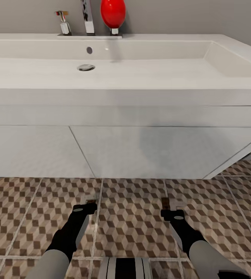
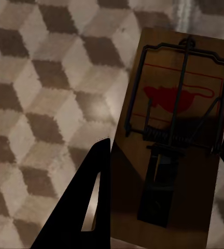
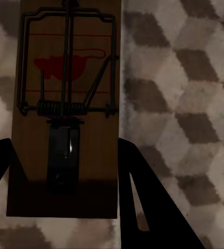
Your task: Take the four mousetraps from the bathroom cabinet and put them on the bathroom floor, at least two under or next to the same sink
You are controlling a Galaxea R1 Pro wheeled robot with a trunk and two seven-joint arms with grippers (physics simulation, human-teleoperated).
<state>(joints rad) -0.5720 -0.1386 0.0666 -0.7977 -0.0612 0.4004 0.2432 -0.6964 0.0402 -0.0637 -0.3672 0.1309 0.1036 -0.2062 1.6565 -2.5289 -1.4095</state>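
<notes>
Both arms reach down to the cube-patterned bathroom floor just in front of the white sink and its vanity. My left gripper is shut on a mousetrap. Seen from the left wrist, that brown board with wire bar and red mouse print sits between the black fingers of the left gripper. My right gripper is shut on another mousetrap, and the right wrist view has this board held in the right gripper, close over the tiles. The cabinet is out of view.
The white vanity front stands right ahead and overhangs the floor. On the sink's back rim are a chrome tap, a tap handle and a red rounded object. Tiled floor continues to the right.
</notes>
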